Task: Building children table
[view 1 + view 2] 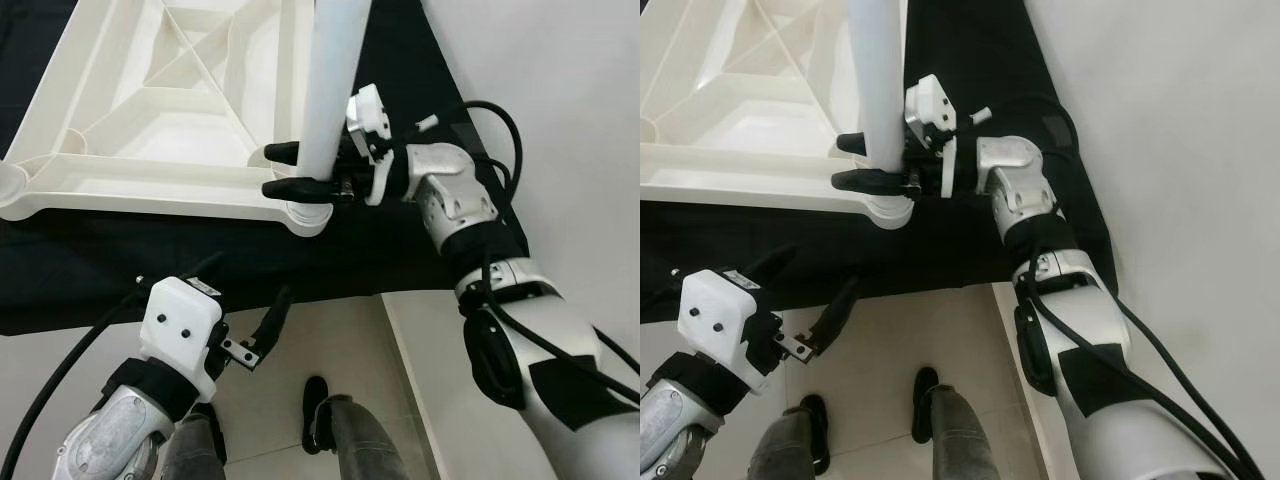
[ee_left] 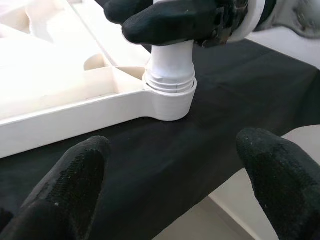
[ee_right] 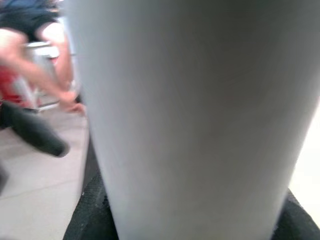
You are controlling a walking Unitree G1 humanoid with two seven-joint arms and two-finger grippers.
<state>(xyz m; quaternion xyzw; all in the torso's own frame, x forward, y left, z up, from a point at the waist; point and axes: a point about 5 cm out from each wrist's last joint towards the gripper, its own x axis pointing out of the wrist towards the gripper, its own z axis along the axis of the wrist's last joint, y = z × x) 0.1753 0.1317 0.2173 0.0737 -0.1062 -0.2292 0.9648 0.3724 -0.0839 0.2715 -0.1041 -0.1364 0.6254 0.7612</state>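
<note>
**At the near right corner of the upturned tabletop: one leg, seated in its socket**

Item: white table leg (image 1: 335, 80), a smooth round plastic tube, standing upright in the corner socket (image 2: 169, 97) of the white tabletop (image 1: 150, 180). The tabletop lies underside up, ribs showing, on a black cloth (image 1: 120, 270). A narrower threaded neck of the leg shows just above the socket collar, so it is probably not yet fully home.

Handling: likely light and stiff, hollow, with a slick surface that may turn inside a loose hold. Best held low, close to the socket, where twisting does not lever the tube sideways. The tabletop is also light and could slide on the cloth.

Right gripper (image 1: 300, 170): fingers clamped on the leg from the right, one on the far side, one on the near side, just above the collar.

Left gripper (image 2: 170, 185): near the cloth's near edge, fingers spread apart, empty, aimed at the socket.

Surroundings: a second socket (image 1: 12, 185) at the near left corner, with a leg in it. Pale tiled floor (image 1: 330, 330) near; white wall (image 1: 570, 60) close on the right, leaving the right arm little room. A person is in the blurred background of the right wrist view.
</note>
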